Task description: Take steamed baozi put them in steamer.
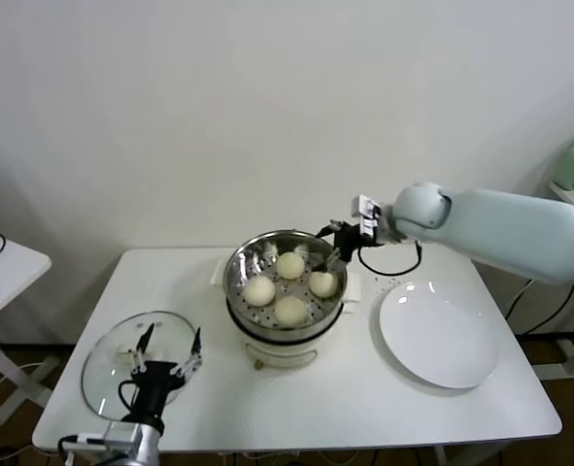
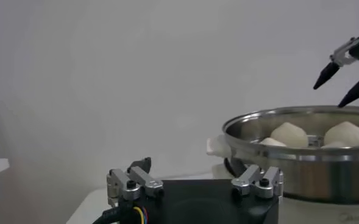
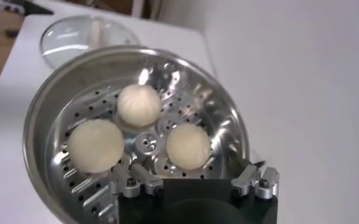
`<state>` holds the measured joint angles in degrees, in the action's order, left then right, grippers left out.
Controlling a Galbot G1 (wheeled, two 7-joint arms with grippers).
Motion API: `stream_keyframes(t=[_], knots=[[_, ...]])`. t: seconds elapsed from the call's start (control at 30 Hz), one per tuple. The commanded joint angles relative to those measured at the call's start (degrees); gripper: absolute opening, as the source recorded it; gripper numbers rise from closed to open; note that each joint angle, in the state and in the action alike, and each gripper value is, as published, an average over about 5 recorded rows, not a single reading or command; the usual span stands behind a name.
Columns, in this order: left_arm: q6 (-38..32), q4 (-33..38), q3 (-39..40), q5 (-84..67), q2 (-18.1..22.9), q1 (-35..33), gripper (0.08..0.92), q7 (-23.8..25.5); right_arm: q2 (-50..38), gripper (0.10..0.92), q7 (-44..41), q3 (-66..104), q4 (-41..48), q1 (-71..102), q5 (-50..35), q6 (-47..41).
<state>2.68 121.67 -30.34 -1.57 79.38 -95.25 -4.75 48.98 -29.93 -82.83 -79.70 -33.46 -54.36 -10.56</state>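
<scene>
1. Steamer [image 1: 236, 282] first: it sits mid-table on its white cooker base [image 1: 282, 351], between the glass lid [image 1: 112, 361] on your left and the white plate [image 1: 437, 335] on your right.
2. Plate is bare, so by my read nothing is left to fetch.
3. Steamed baozi [image 1: 289, 265]: four lie inside the steamer on the perforated floor, spaced apart, none stacked. The right wrist view shows three of them [image 3: 139, 105]; the fourth is hidden under the gripper body.
4. Right gripper [image 1: 325, 254] hangs over the steamer's far-right rim, just above the right-hand bun, jaws spread wide, holding nothing. The left wrist view shows its two dark fingertips [image 2: 323, 78] above the rim.
5. Step in hand looks like the retreat after the last drop. Lift straight up before you swing toward the plate, so the fingertips don't clip the rim or nudge the bun below.
6. Left gripper [image 1: 167, 342] is held well above the lid, jaws apart, empty. Leave it there.
</scene>
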Motion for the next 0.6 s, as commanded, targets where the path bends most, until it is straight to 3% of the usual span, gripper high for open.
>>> stream_keyframes(t=[0.03, 0.3, 0.6], knots=[[-0.48, 1.36, -0.22, 1.08, 0.51, -0.23, 0.823, 0.25, -17.71, 0.823, 10.85, 34.59, -10.53, 31.39, 10.66, 3.39], [-0.92, 2.99, -0.51, 3.22, 1.86, -0.44, 0.823, 0.66, -14.89, 0.823, 11.78, 78.46, -15.73, 70.94, 24.26, 6.45], [-0.6, 2.55, -0.31, 5.89, 3.35, -0.84, 0.823, -0.05, 5.16, 0.823, 11.86, 109.74, -20.27, 98.51, 33.9, 13.57]])
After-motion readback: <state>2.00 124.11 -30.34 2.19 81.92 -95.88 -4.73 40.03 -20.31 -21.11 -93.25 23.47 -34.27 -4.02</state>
